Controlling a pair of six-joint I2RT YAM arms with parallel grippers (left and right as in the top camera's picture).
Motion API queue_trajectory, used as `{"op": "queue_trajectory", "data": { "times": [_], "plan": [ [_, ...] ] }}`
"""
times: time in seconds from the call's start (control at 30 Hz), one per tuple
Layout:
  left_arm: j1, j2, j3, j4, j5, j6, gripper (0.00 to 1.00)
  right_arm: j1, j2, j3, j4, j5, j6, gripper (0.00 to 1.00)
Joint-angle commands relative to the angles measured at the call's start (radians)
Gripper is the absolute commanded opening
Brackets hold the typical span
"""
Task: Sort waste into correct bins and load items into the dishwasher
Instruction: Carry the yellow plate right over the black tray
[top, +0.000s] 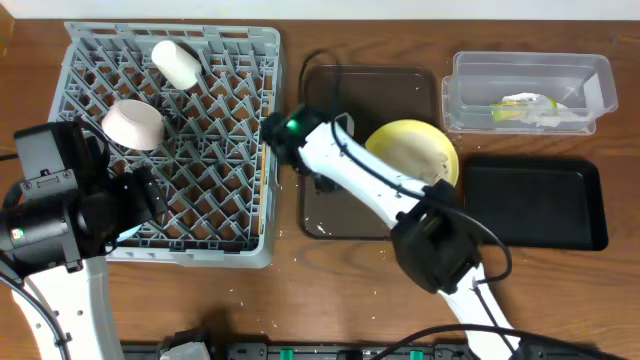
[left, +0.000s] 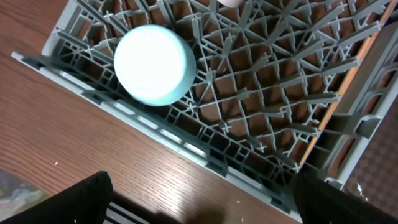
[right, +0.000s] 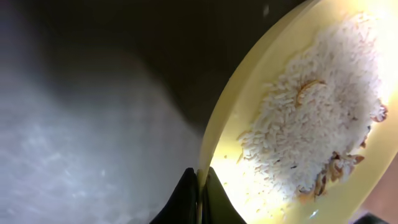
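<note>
The grey dish rack (top: 250, 215) stands at the left and holds a white cup (top: 177, 62) and a white bowl (top: 132, 123). A light blue bowl (left: 155, 63) sits upside down in the rack's corner (left: 261, 118). My left gripper (left: 202, 199) is open and empty over the table beside the rack's edge; in the overhead view it (top: 150, 195) is at the rack's front left. My right gripper (right: 200, 186) is shut on the rim of the pale yellow plate (right: 249, 180), which carries beige rice crumbs (right: 317, 106). The plate (top: 412, 150) is held tilted over the right part of the serving tray.
A dark brown serving tray (top: 340, 215) lies beside the rack, under the right arm. The clear tub (top: 470, 100) at the back right holds a yellow-green wrapper (top: 520, 105) and white paper (top: 560, 118). The black tray (top: 535, 205) lies in front of it. A few crumbs (top: 300, 255) lie on the table.
</note>
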Motion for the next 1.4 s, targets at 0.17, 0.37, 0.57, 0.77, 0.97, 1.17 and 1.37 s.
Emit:
{"op": "queue_trajectory", "data": {
  "times": [0.17,0.37,0.57,0.77,0.97,1.17,1.37],
  "plan": [
    [-0.001,-0.002,0.016,-0.002,-0.012,-0.009,0.94,-0.204,-0.006,0.188,-0.115,0.044,0.177,0.02],
    [-0.001,-0.002,0.016,-0.003,-0.012,-0.009,0.94,-0.366,-0.021,0.245,-0.137,-0.023,0.25,0.01],
    [-0.001,-0.002,0.016,-0.003,-0.012,-0.009,0.94,-0.536,-0.036,0.246,-0.146,-0.143,0.335,0.01],
    [-0.001,-0.002,0.016,-0.003,-0.012,-0.009,0.94,-0.672,-0.036,0.245,-0.146,-0.261,0.361,0.01],
    [-0.001,-0.002,0.016,-0.003,-0.012,-0.009,0.94,-0.794,-0.042,0.245,-0.146,-0.354,0.33,0.01],
    [-0.001,-0.002,0.016,-0.002,-0.012,-0.009,0.94,-0.912,-0.082,0.245,-0.146,-0.488,0.248,0.01],
    [-0.001,-0.002,0.016,-0.003,-0.012,-0.009,0.94,-1.027,-0.147,0.245,-0.146,-0.534,0.193,0.02]
  ]
}}
